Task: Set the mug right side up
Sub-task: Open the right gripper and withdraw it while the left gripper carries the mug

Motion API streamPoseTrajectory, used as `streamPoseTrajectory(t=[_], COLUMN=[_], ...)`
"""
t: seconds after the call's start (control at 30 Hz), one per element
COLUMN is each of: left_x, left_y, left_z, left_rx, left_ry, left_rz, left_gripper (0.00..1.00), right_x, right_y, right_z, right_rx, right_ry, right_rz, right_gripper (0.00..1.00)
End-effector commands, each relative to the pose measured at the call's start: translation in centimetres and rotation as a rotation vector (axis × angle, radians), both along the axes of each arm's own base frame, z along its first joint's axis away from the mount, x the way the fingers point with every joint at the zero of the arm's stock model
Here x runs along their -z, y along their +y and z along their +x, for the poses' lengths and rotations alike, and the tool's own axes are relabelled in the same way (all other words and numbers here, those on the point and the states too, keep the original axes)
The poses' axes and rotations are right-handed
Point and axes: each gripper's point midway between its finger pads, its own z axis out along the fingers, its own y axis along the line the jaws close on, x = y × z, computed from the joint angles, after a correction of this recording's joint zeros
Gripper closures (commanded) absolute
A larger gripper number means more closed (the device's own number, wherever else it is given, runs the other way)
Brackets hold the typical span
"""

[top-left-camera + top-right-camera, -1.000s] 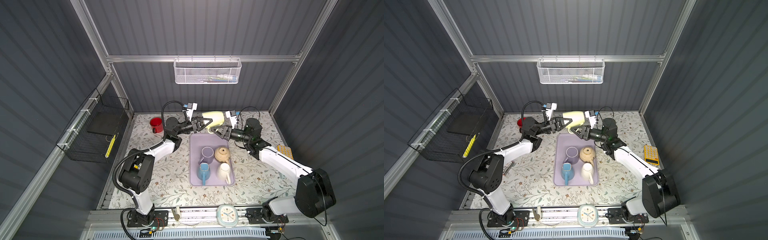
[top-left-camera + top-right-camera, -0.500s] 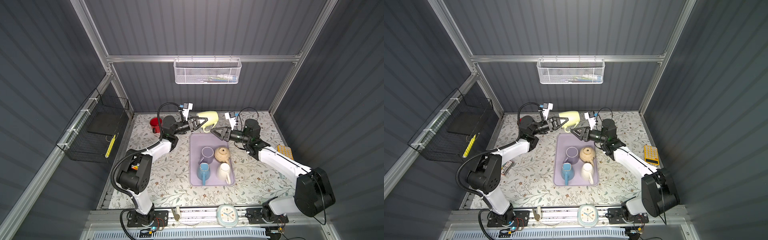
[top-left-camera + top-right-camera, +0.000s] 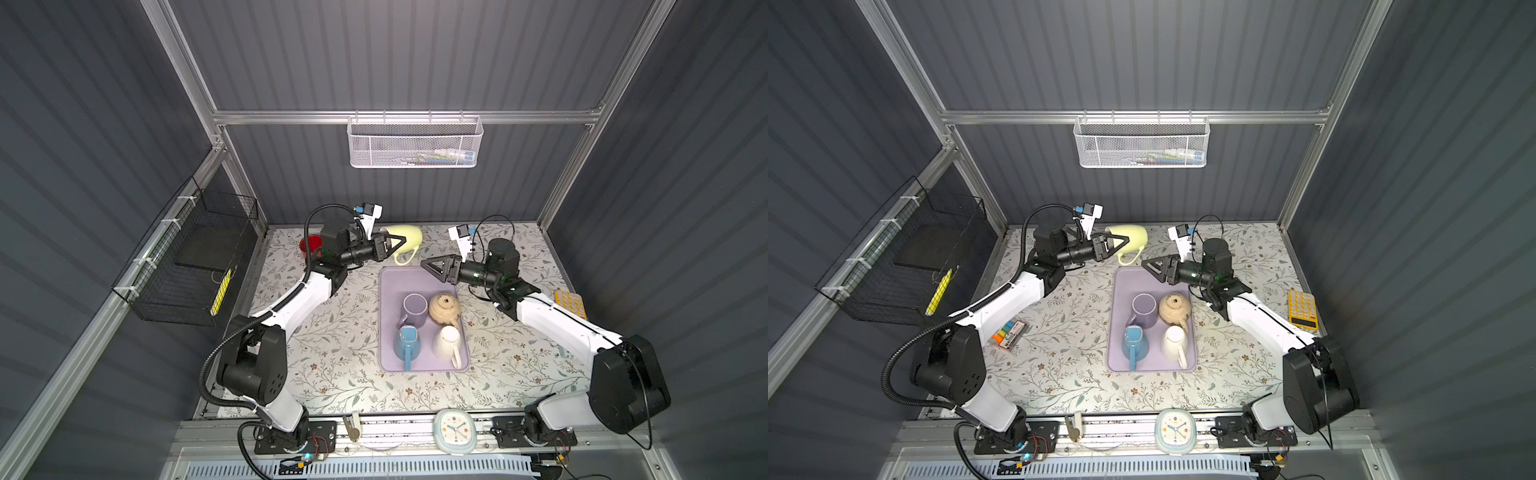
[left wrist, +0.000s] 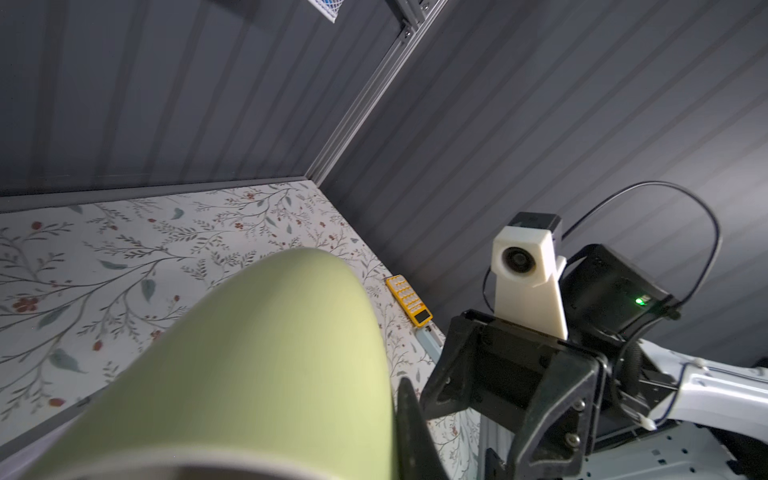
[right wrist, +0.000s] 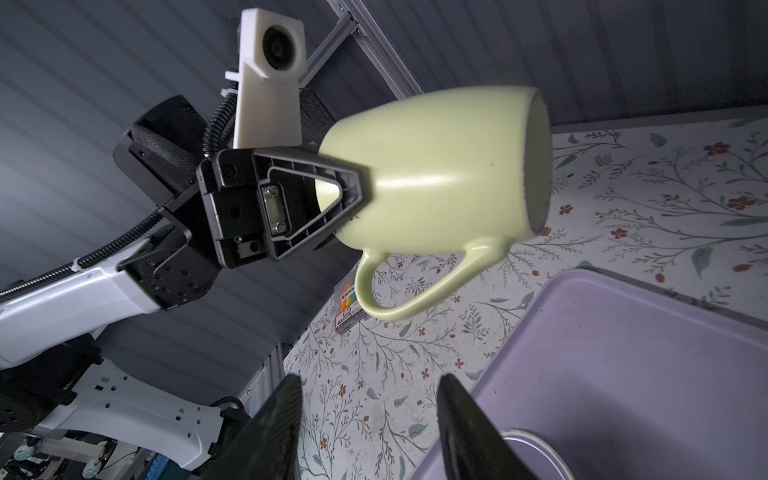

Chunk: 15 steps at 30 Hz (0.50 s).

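Note:
The pale yellow-green mug (image 3: 409,237) (image 3: 1136,237) (image 5: 449,174) hangs on its side above the table's far edge, beyond the tray. Its handle (image 5: 415,291) points down. My left gripper (image 3: 395,245) (image 3: 1119,244) (image 5: 353,195) is shut on the wall of the mug at the end nearest that arm. In the left wrist view the mug (image 4: 270,353) fills the foreground and only one finger (image 4: 411,432) shows beside it. My right gripper (image 3: 428,266) (image 3: 1148,266) (image 5: 368,386) stands open and empty over the tray's far edge, apart from the mug.
The lavender tray (image 3: 388,278) holds a purple mug (image 3: 415,307), a tan teapot (image 3: 444,309), a blue mug (image 3: 407,343) and a white mug (image 3: 446,340). A red cup (image 3: 309,245) stands far left. A yellow calculator (image 3: 569,303) lies right, a marker pack (image 3: 1009,332) left, a clock (image 3: 455,428) in front.
The left gripper has carried the mug slightly to the left, away from the right gripper. The right gripper's jaws have spread wider and hold nothing.

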Motion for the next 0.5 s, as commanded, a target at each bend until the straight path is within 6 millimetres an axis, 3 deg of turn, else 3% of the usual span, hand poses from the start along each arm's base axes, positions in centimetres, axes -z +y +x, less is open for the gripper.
streamPoseTrajectory(t=[0.0, 0.07, 0.1, 0.47], left_x=[-2.9, -2.4, -3.4, -0.4], left_y=[1.8, 2.5, 2.9, 6.6], left_z=[-0.1, 0.4, 0.9, 4.2], left_rx=[-0.068, -0.109, -0.139, -0.281], left_ry=[-0.147, -0.139, -0.156, -0.059], left_rz=[0.132, 0.199, 0.223, 0.497], left_gripper=[1.00, 1.00, 1.00, 1.00], right_x=[0.2, 0.3, 0.3, 1.0], right_y=[-0.2, -0.3, -0.3, -0.5], right_z=[0.3, 0.4, 0.4, 0.5], right_rx=[0.009, 0.011, 0.011, 0.022], right_ry=[-0.014, -0.011, -0.009, 0.001], right_rz=[-0.014, -0.015, -0.015, -0.024], right_gripper=[0.45, 0.45, 0.45, 0.45])
